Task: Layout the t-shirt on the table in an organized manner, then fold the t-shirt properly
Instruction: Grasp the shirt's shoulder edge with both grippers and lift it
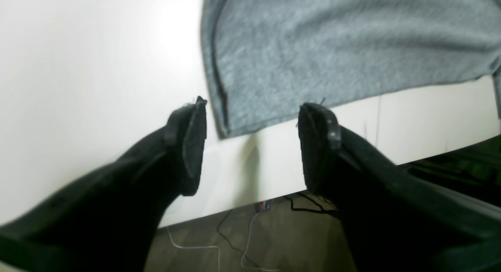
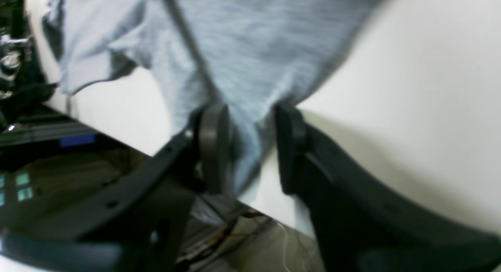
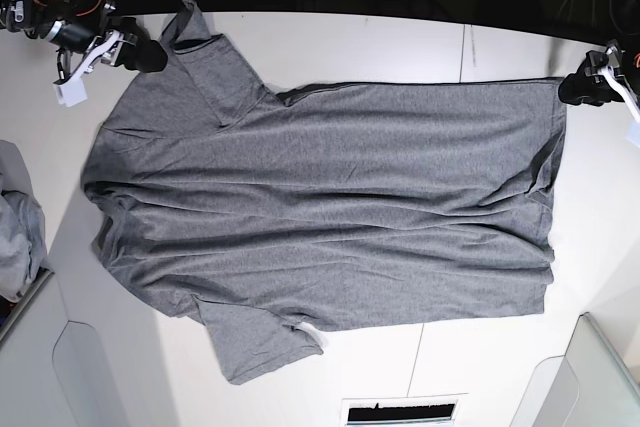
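The charcoal-grey t-shirt lies spread flat on the white table, collar to the left and hem to the right. My left gripper hovers at the shirt's far hem corner. In the left wrist view it is open, and the hem corner rests on the table just past the fingertips, untouched. My right gripper is at the far sleeve. In the right wrist view its jaws stand apart with sleeve cloth lying below them, and white table shows beside the right finger.
A lighter grey garment heap sits at the table's left edge. A dark slot is cut near the front edge. The table's far edge drops to a floor with cables. Dark equipment stands beyond the right arm.
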Robot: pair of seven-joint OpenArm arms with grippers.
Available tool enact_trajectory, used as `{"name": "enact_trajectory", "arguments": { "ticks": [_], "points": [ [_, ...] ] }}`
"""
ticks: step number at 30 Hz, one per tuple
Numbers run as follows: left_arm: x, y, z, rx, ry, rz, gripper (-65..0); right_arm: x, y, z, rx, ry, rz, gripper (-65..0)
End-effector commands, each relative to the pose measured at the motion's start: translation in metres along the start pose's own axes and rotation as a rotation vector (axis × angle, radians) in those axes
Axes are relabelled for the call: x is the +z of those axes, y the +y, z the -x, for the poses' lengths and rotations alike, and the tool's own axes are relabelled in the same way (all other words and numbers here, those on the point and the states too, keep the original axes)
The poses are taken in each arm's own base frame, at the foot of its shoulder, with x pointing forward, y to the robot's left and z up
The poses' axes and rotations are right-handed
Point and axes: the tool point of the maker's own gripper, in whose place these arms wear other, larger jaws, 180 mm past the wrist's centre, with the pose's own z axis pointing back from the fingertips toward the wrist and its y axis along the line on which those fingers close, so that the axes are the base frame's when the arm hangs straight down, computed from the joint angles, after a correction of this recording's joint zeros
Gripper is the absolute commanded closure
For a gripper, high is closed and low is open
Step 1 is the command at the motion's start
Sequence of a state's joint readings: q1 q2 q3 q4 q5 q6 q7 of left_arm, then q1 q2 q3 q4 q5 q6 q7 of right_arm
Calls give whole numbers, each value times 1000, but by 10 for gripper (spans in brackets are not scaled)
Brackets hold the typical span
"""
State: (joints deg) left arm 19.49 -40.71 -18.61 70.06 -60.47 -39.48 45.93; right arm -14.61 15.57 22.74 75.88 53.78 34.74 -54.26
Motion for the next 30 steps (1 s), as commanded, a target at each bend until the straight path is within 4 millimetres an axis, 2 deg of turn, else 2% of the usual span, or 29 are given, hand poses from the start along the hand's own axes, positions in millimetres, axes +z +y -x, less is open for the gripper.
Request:
{"name": "enact_trajectory", "arguments": {
  "ticks": [1,6,13,19,21,28,30],
  "points": [
    [7,3,-18,-30,-44,-6,-394,0,0,4,17,24,11,-221],
    [-1,9,-13,-88,-45,-64,-394,-11,11,7,12,20,-21,-221],
    [-9,12,-18,-160,-75,-113,-393,-12,12,7,11,17,-23,-221],
    [-35,3,-10,-239,-9,-142,-393,-12,12,7,11,15,-23,-220],
    [-41,8,-5,-272,23,-193,-393,-11,12,7,11,15,-22,-221],
    [-42,14,1,-271,53,-236,-390,-12,12,7,10,14,-23,-220],
    [-42,15,7,-267,87,-239,-380,-11,12,7,10,14,-24,-177]
  ]
}}
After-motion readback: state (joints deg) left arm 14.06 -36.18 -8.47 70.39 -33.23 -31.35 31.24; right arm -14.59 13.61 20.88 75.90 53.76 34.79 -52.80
